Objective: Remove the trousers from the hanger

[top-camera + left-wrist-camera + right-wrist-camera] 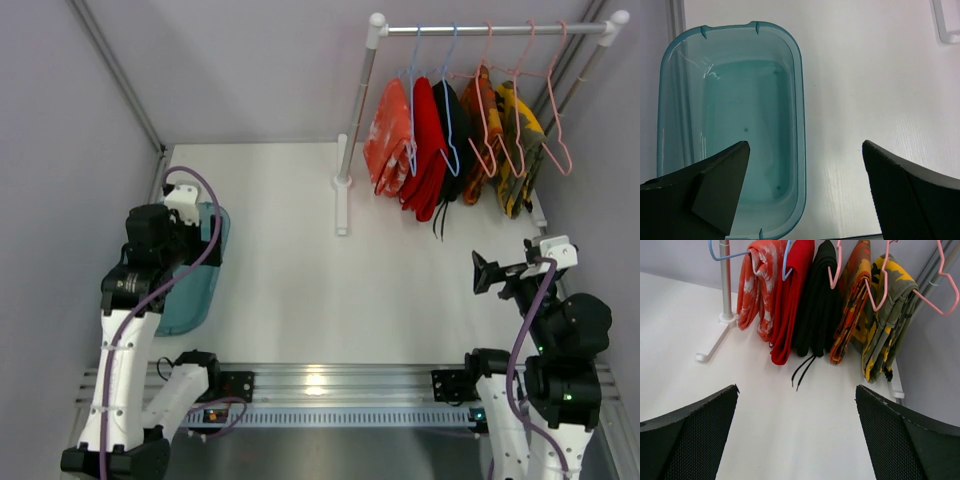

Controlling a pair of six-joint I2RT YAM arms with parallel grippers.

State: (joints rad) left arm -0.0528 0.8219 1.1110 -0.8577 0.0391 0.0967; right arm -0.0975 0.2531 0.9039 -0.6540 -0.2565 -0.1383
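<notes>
Two trousers hang folded on blue hangers [412, 72] at the left end of the rack rail [490, 30]: an orange-red pair with whitish blotches [388, 135] and a plain bright red pair [427, 150]. Both show in the right wrist view, blotched [757, 285] and red [792, 295]. My right gripper [486, 272] is open and empty, high over the table, well short of the rack; its jaws stand wide apart [796, 390]. My left gripper [190, 235] is open and empty above the teal tub's right rim [805, 150].
A teal plastic tub [195, 290] sits at the left edge of the table, and the left wrist view shows its rim [801, 100]. A black garment [455, 125] and two yellow-and-orange garments [505, 130] hang further right, on pink hangers. The rack's white post and foot [342, 205] stand mid-table. Walls close in on three sides.
</notes>
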